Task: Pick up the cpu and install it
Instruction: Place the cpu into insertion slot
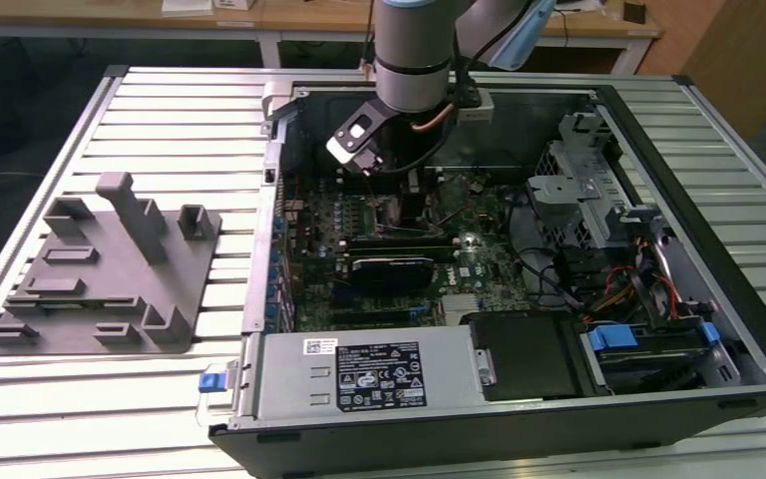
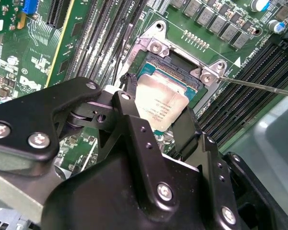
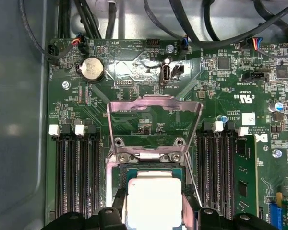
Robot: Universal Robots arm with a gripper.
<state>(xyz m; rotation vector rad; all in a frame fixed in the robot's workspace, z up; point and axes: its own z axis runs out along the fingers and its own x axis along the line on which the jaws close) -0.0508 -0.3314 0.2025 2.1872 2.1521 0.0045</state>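
Arm (image 1: 413, 60) reaches down into the open case (image 1: 742, 329), upper centre of the exterior view. The grey holder (image 1: 104, 269) sits at the left of that frame, well apart.

- Gripper (image 2: 156, 108) is narrowed onto the cpu (image 2: 159, 98). In both wrist views the black fingers (image 3: 116, 207) pinch two opposite edges.
- The cpu (image 3: 153, 199) sits directly over the socket (image 2: 182, 64), silvery top up. Cannot tell whether it is seated or just above.
- The load plate (image 3: 153, 112) stands swung open beyond the socket.

Handling, as a judgement:
- The chip is probably light, stiff and flat, with a smooth metal top likely to slip.
- The thin edges are the sound place to hold it, as here.
- The underside and the socket contacts are likely fragile, so it wants level, square placement and no pressing down.
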